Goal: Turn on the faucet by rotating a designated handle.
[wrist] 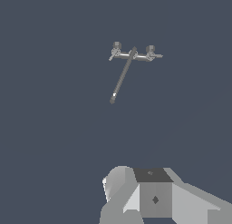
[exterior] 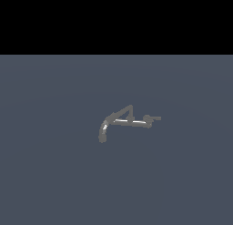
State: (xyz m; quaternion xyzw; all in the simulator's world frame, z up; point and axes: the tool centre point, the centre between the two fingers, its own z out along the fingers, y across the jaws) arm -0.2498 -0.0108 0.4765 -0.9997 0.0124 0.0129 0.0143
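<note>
The faucet [exterior: 123,121] is a small grey fixture standing alone on the flat grey ground, its curved spout [exterior: 103,132] turned down toward the exterior view's left. The handle [exterior: 155,118] is a short stub sticking out of a round knob [exterior: 147,119] toward the exterior view's right. The wrist view looks down on the faucet [wrist: 129,60] from far off. A knob sits at each end of its crossbar, each with a stub lever [wrist: 157,56] [wrist: 111,58]. Only the gripper [wrist: 145,191] body shows, well away from the faucet. Its fingers are hidden.
Flat, plain grey ground [exterior: 54,174] surrounds the faucet on all sides. The arm does not appear in the exterior view. Black background fills the top of that view.
</note>
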